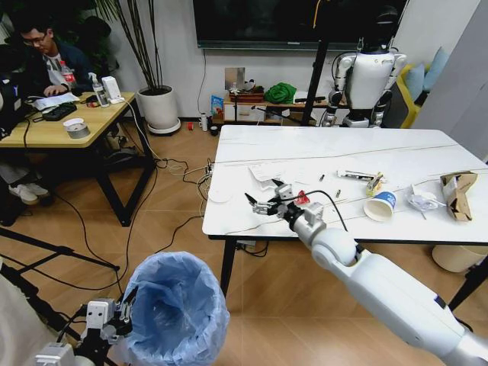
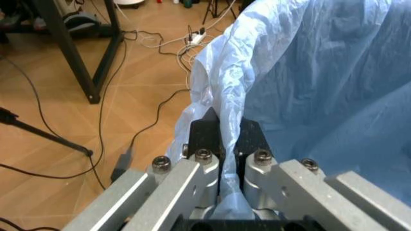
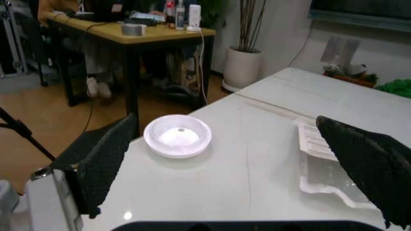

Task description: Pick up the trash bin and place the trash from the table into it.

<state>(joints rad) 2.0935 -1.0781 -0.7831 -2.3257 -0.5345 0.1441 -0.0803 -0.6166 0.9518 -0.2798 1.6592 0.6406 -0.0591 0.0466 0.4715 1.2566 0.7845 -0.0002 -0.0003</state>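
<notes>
Trash bin (image 1: 178, 309) is being held low by the floor, just off the table (image 1: 252, 156) corner, its blue bag rim pinched tight by the left gripper (image 2: 224, 139). Right gripper (image 1: 263, 204) is being stretched over the tabletop, fingers spread wide beside a round lid (image 3: 177, 135) and clear wrapper (image 3: 324, 166). Probably best if one piece gets centered before closing, bin kept steady underneath.

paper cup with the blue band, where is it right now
Head view: the paper cup lies tipped on the table, right of the right end effector, left of the clear wrapper.
</notes>
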